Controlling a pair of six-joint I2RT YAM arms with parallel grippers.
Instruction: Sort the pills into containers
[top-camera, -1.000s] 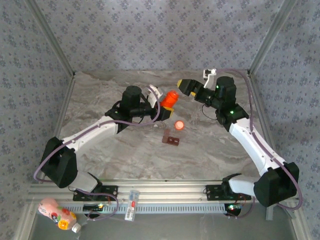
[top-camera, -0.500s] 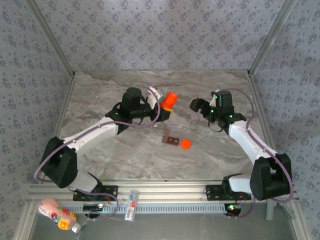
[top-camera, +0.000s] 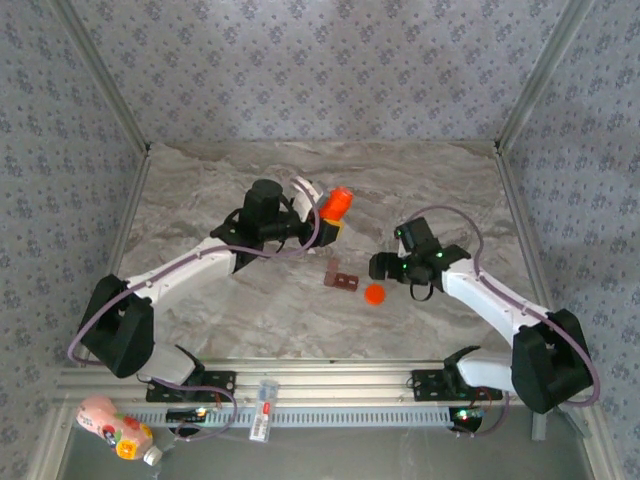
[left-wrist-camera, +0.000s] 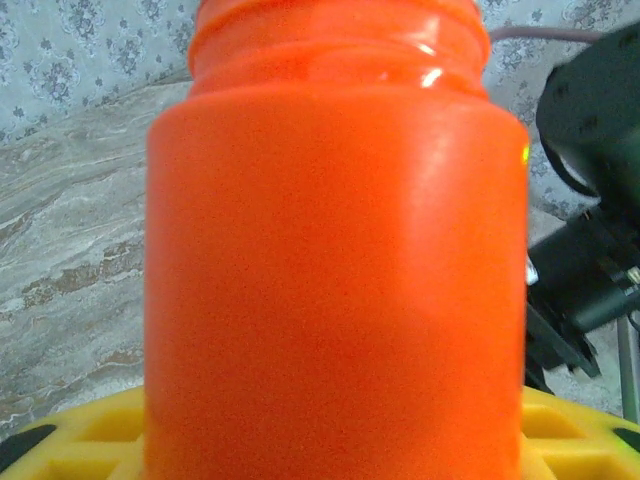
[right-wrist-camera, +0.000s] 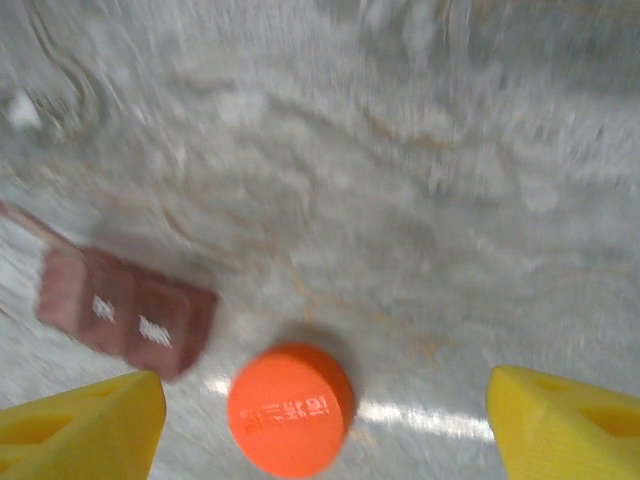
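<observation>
Grey-veined marble covers the bench (top-camera: 200, 300), closed in by patterned wallpaper walls. Far behind the left fingers, beyond the near rail, lies a pink and white bottle (top-camera: 110, 428), well out of play.

The left fingers (left-wrist-camera: 70, 445) pinch the orange bottle (top-camera: 338, 203) low on its body, a yellow pad on either side. They hold it roughly upright with its threaded neck uncapped. I judge it a light, stiff plastic shell. Its wall is smooth and glossy, so it could turn in the pads when tipped. The wall is opaque, so I cannot tell what it holds.

Between the two sets of fingers, nearer the right ones, lie the containers (top-camera: 343, 277), a small dark reddish-brown strip of square compartments flat on the bench. Nothing touches them. The strip looks thin and very light, likely to skate on the marble at a nudge. The safest hold would be across its narrow width, with the strip pinned down while anything is poured. One end may have a flap raised, but it is too small to be sure.

Just beside the strip sits the round orange cap (right-wrist-camera: 290, 408), directly below the gap of the right fingers (right-wrist-camera: 565, 420). Those are spread wide and grip nothing. Cap and right arm both crowd the strip, so a tipped bottle has little room.
</observation>
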